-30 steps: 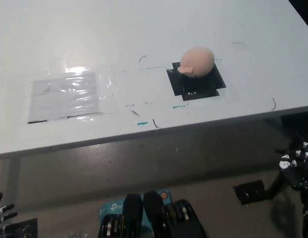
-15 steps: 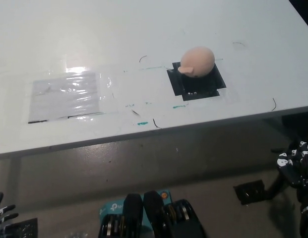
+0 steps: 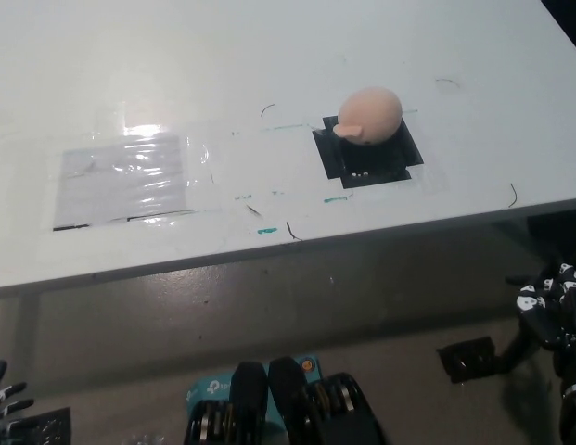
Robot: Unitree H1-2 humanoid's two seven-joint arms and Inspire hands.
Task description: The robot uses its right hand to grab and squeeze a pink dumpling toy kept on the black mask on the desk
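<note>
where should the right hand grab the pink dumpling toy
Grip the pink dumpling toy across its rounded dome, coming from above and the near right. It sits upright on the black mask, with a small nub at its left, so wrapping the fingers over the smooth bulge looks likeliest to hold.

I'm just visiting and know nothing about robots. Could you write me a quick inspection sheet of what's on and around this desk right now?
Surface: white desk, with small pen marks and green tape bits.
Job's things: pink dumpling toy sits on the black mask, untouched.
Clutter: a shiny clear plastic sheet taped flat on the desk's left part.
Hands: black right hand low at the right edge, below the desk, holding nothing; black left hand at the bottom left corner, mostly out of view.
Cables: nothing seen.
Surroundings: grey floor below the desk edge, with a small black object lying on it.
</note>
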